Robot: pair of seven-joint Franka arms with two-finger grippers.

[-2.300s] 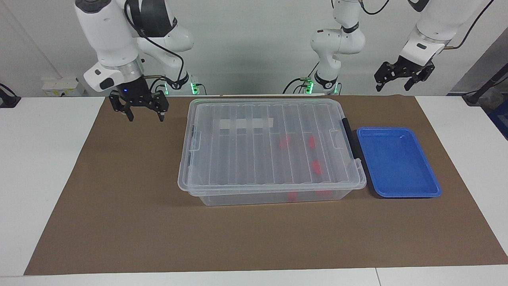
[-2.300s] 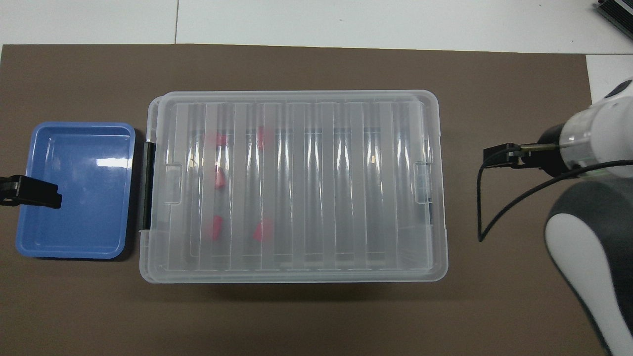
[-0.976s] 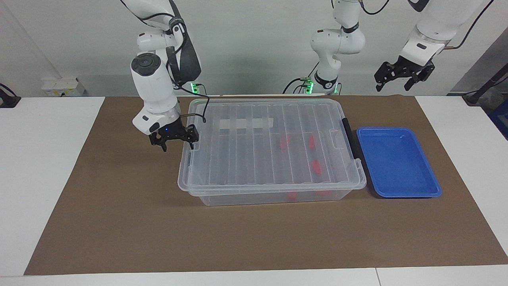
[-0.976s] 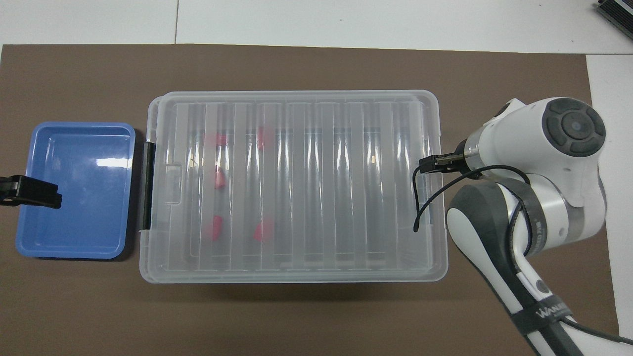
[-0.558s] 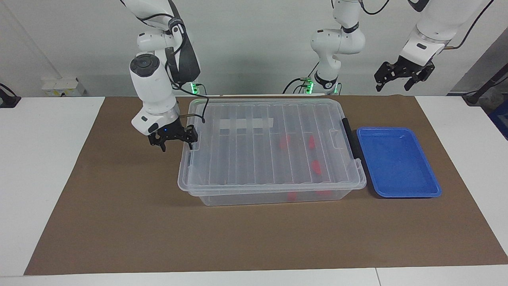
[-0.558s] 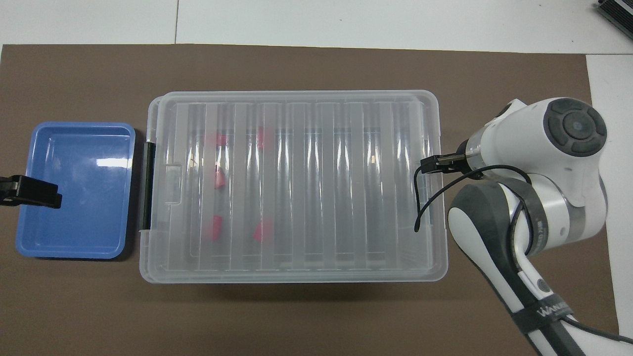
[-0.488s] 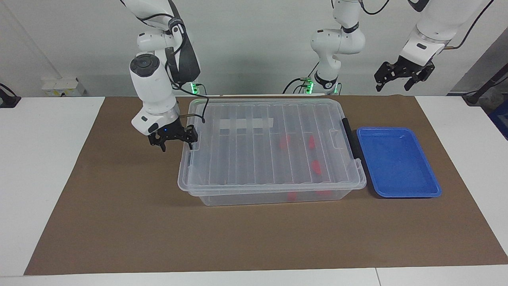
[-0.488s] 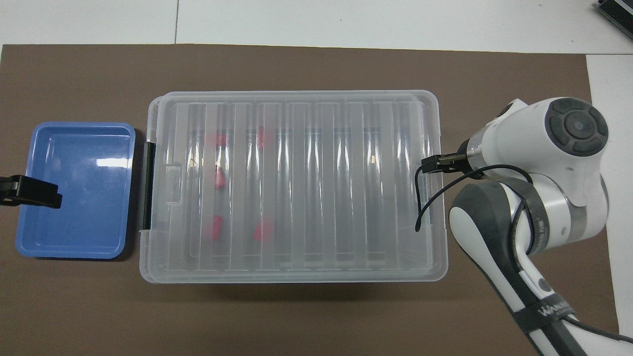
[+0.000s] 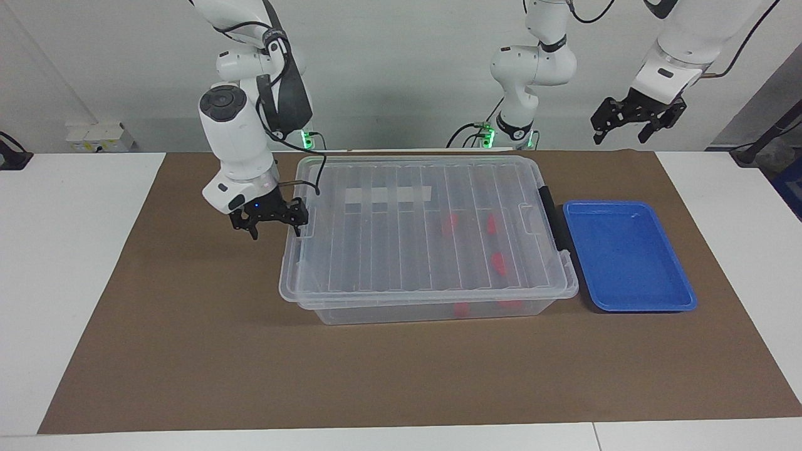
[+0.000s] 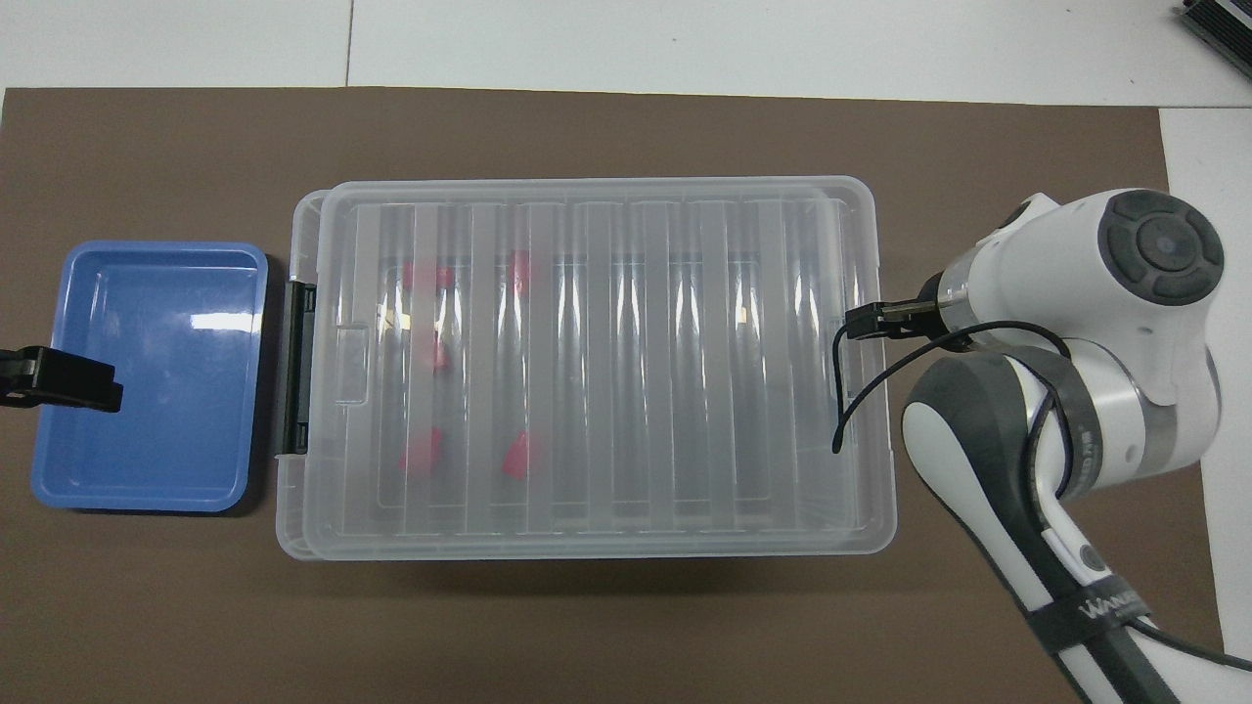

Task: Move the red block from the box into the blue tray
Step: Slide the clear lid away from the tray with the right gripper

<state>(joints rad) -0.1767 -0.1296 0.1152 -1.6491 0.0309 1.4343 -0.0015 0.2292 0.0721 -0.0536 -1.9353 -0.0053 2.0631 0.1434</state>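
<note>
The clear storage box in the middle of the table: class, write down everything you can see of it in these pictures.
The box is a large rectangular bin of clear plastic on the brown mat, beside the blue tray. Its ribbed clear lid is on, sitting slightly askew. A black latch handle shows at the tray end. Small red blocks show through the plastic toward that end. At the other end the right gripper is open, one of its fingers at the lid's rim; contact cannot be told.
</note>
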